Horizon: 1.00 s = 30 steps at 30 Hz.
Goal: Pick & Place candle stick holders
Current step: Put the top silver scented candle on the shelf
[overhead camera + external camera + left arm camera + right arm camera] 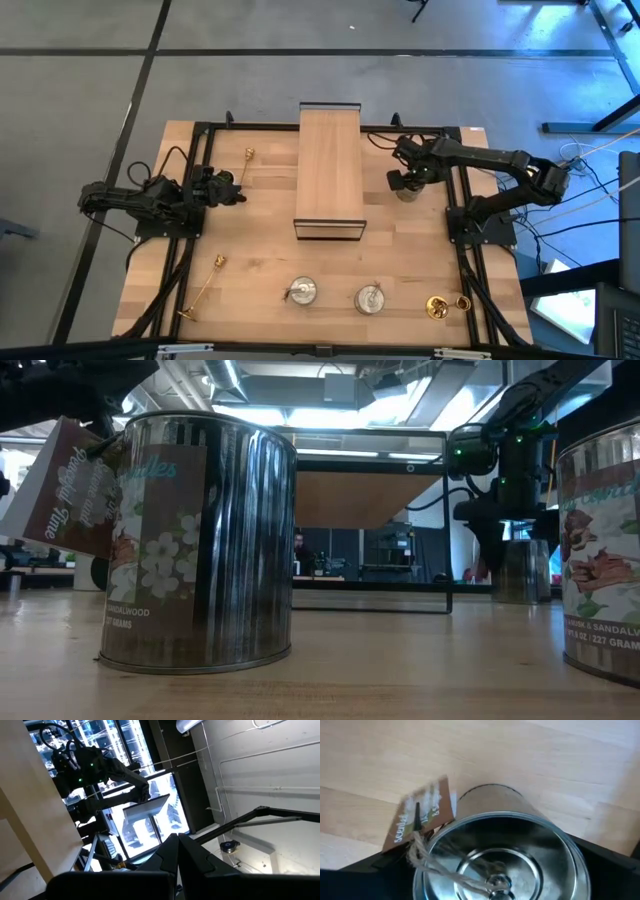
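Straddling a silver tin (505, 845), the right gripper's (408, 184) jaws stand apart; left gripper's (238, 195) jaws together.

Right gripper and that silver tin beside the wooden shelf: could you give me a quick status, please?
Right gripper open, straddling silver tin. Left gripper shut, empty, parked left of wooden shelf. Nothing in the way.

Right hand (406, 183): above a silver tin (407, 190), its fingers wide on either side, just right of the wooden riser (329, 170) at mid-desk (250, 260).
Left hand (238, 193): closed, well left of the riser; one gold candlestick (246, 163) just behind it.
Near edge: second gold candlestick (203, 286) far left, two tins (300, 291) centre, gold holders (445, 305) below the right hand.
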Each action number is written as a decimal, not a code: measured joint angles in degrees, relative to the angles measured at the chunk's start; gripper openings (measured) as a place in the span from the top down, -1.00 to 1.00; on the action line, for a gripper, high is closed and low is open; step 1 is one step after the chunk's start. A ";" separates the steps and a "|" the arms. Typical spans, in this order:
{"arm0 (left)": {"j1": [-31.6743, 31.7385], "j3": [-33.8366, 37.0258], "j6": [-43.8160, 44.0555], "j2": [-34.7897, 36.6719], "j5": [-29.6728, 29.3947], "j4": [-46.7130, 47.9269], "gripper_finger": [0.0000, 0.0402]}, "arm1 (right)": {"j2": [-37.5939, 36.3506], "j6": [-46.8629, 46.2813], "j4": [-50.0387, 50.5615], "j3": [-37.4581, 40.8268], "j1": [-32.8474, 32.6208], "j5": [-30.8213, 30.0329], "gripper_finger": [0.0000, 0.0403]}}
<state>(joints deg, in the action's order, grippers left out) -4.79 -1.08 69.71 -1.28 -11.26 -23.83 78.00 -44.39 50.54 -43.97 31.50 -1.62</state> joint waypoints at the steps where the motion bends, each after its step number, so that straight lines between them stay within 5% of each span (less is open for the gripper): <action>1: 0.01 0.00 -0.01 -0.01 0.02 0.00 0.99 | 0.00 -0.05 0.01 0.00 -0.02 0.15 -0.98; 30: 0.01 0.00 -0.04 -0.01 0.05 -0.42 0.99 | 2.52 0.25 0.13 0.00 -0.15 1.87 -0.98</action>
<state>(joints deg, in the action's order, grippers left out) -4.78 -1.08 69.67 -1.29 -11.21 -24.25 80.52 -44.14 50.68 -43.97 31.35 0.25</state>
